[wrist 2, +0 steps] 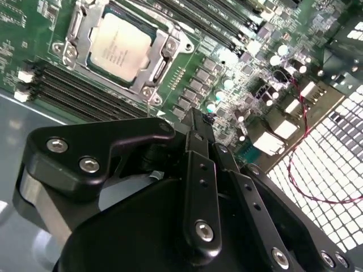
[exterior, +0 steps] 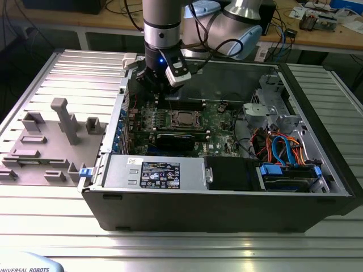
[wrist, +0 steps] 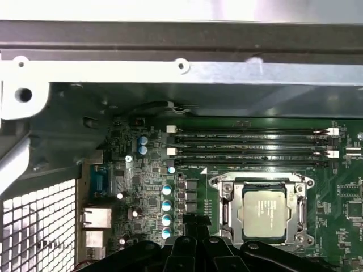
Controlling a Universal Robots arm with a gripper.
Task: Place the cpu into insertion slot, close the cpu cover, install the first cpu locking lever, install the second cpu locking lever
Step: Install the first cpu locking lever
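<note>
Gleaming flat square cpu (wrist 2: pixel 121 46)

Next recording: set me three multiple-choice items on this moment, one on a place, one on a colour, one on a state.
1. Where is the cpu? A in the insertion slot; B on the grey tray; C in a memory slot.
2. What colour is the circuit board? A blue; B green; C red.
3. The gripper is: A clamped on the cpu; B gripping a cable; C holding nothing.
Key: 1 A, it sits framed in the socket. 2 B, green surrounds the socket. 3 C, its shut jaws hold nothing.
</note>
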